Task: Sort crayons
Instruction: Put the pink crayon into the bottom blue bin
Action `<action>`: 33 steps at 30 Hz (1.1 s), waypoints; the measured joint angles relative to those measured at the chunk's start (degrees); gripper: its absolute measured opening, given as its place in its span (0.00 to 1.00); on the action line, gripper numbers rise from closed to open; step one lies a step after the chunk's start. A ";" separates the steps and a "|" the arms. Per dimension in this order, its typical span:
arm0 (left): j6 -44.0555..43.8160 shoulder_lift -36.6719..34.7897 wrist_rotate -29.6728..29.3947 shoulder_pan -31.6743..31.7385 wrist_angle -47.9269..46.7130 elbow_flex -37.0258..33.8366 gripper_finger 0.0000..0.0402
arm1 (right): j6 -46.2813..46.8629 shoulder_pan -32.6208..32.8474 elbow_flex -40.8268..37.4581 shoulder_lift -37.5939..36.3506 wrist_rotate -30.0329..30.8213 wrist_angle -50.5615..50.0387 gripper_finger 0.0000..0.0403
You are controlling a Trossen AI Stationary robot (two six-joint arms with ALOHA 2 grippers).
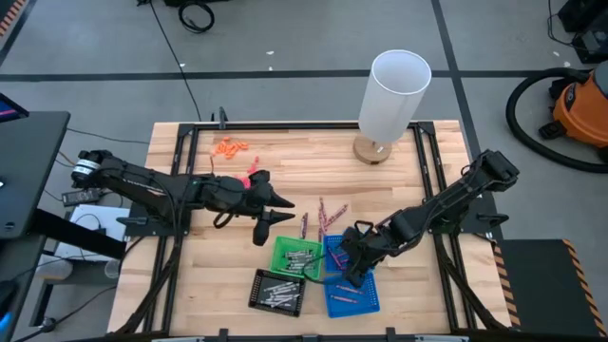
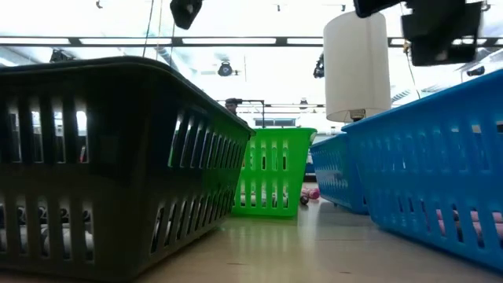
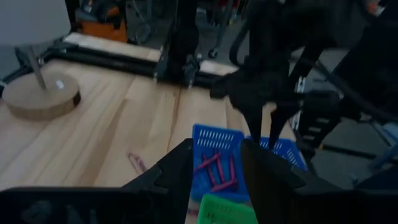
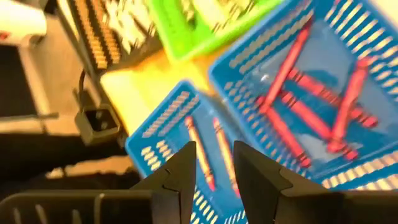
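With fingers parted and nothing between them, right gripper (image 1: 353,269) hangs over the two blue baskets near the tabletop's front edge, probably just past a drop. In the right wrist view, same fingers (image 4: 180,177) apart above the nearer blue basket (image 4: 163,130), which holds a couple of reddish crayons (image 4: 200,157). Beyond it, the second blue basket (image 4: 348,37) with a fuller heap of red sticks. Left gripper (image 1: 272,217) poised mid-tabletop, fingers spread, empty, just left of the loose crayons (image 1: 326,215) lying unsorted behind the baskets. Likely step: between a release and the next pick. Next move calls for reaching one loose stick, closing on it, and matching its colour to a basket. Green basket (image 1: 296,256) and black basket (image 1: 277,290) both carrying grey-silver sticks, one behind the other toward the front edge.
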 joint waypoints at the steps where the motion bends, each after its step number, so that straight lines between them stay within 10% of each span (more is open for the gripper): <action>1: -0.16 0.04 0.02 0.00 -0.79 0.00 0.35 | -0.10 -0.52 0.37 0.00 0.71 -0.51 0.28; 17: 0.23 0.11 -0.57 0.22 -3.59 0.01 0.35 | -15.62 -15.76 0.46 0.00 10.09 -3.41 0.28; 33: -16.51 0.11 -9.81 0.81 -31.64 0.02 0.35 | -33.16 -29.44 -5.09 0.07 9.67 7.92 0.28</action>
